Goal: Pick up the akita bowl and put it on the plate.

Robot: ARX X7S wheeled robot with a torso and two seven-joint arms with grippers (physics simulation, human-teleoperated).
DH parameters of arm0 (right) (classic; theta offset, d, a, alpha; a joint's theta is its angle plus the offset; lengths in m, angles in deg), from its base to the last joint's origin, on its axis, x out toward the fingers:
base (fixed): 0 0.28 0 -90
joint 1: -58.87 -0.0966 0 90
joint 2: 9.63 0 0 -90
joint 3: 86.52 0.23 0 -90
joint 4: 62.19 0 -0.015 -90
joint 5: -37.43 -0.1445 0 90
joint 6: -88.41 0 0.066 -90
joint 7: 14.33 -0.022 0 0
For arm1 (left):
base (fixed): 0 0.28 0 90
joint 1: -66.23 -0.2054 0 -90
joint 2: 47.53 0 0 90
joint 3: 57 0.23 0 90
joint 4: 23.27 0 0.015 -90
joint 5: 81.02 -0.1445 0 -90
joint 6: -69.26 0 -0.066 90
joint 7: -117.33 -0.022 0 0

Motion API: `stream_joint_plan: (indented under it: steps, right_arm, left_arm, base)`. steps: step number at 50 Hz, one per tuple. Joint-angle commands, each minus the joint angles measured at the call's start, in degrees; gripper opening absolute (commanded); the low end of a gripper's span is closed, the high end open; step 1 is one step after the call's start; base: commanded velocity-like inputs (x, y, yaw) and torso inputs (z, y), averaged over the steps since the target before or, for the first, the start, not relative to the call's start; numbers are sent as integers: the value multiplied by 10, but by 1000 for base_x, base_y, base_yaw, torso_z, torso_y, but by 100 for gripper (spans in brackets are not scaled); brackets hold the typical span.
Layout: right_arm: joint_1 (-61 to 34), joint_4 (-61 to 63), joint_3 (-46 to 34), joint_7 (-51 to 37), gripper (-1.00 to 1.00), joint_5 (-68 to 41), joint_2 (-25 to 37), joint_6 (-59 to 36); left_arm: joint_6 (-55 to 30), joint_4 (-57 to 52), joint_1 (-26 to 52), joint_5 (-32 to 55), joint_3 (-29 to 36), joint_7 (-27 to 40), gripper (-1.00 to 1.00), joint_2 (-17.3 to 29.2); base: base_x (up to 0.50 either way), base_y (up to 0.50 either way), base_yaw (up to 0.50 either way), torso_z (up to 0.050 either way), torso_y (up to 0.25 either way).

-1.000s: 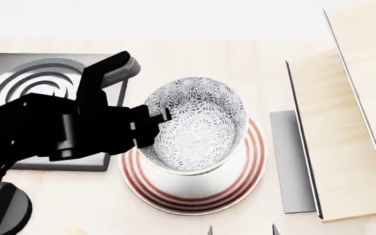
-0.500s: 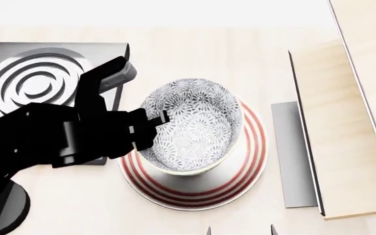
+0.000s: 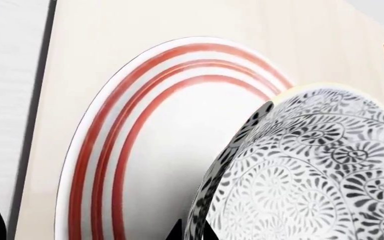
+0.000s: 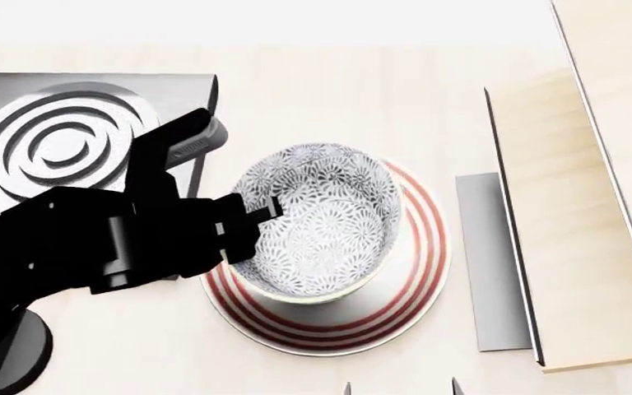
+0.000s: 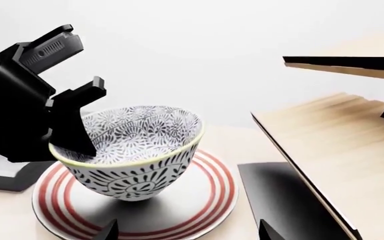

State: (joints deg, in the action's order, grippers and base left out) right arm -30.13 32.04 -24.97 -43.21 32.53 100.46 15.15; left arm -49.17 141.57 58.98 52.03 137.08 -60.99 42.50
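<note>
While the left pincer point(image 4: 259, 216) pinches the akita bowl point(image 4: 318, 220) by its left rim over the plate point(image 4: 420, 271), it looks stiff, glossy, chippable; rim's the only handle.

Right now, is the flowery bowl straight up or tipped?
Tipped. The akita bowl leans, its rim lower by the left tool, base on the plate.

Faint marking on the left end effector point(image 4: 253, 216), perhaps lettering, unreadable.
</note>
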Motion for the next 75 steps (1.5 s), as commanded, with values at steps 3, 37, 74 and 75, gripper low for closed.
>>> stream_joint_plan:
  steps: [3, 37, 74, 75]
  right_arm:
    - [1, 5, -2, -1, 100, 0, 3, 0]
    - [-2, -4, -11, -1, 100, 2, 2, 4]
    - [-3, 7, -24, -9, 100, 16, -1, -10]
    - [-4, 6, -24, -9, 100, 15, -1, -10]
  left_arm:
    - [1, 0, -6, -3, -29, 0, -100, 0]
    - [1, 0, -4, -15, -29, -5, 100, 0]
    - [10, 1, 51, 244, 347, -67, 100, 0]
    - [12, 1, 53, 262, 366, -71, 100, 0]
  base:
    - [0, 0, 0, 9, -5]
    - [0, 0, 0, 7, -7]
    - [0, 0, 0, 1, -1]
    - [0, 0, 0, 0, 0]
